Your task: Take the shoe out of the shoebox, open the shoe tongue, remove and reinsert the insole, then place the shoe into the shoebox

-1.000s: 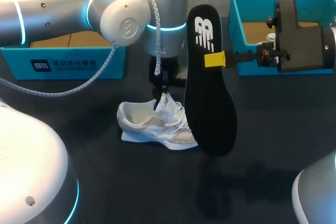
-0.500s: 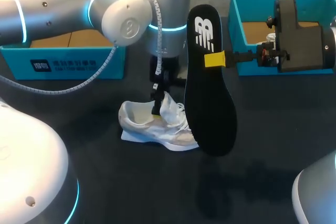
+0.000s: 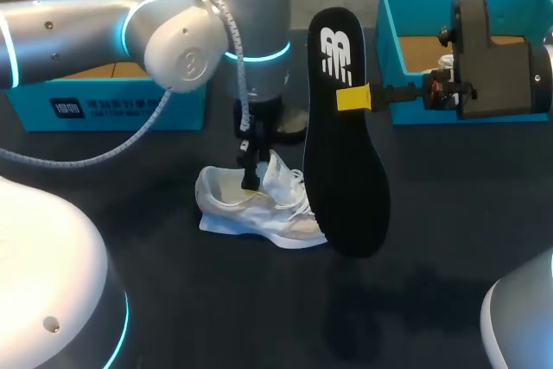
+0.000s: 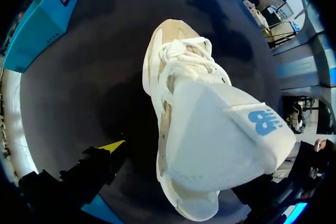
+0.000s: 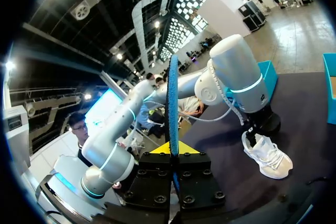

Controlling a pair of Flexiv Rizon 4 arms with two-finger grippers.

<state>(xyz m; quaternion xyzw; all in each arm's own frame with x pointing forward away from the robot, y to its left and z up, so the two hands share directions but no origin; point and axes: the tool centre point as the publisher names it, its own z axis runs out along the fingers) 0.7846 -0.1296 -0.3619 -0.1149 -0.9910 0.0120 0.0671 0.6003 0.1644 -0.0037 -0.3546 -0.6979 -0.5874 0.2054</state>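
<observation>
This looks like a robotics lab. A left arm [image 3: 78, 28] and a right arm [image 3: 497, 62] meet over a dark table [image 3: 432, 239].

The shoe [image 3: 251, 209] lies on the table [image 3: 432, 257], just left of the insole [image 3: 341, 153].

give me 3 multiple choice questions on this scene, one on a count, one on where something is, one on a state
1. How many blue boxes are on the table?
A one
B three
C two

2. Where is the shoe?
A on the table
B inside a box
C on top of a box

3. The right gripper is
A open and empty
B shut on the insole
C shut on the shoe

Answers:
1. C, one box is at the far left and one at the far right.
2. A, the shoe lies on the dark tabletop between the boxes.
3. B, the yellow tips clamp the black insole, which hangs upright above the table.
</observation>
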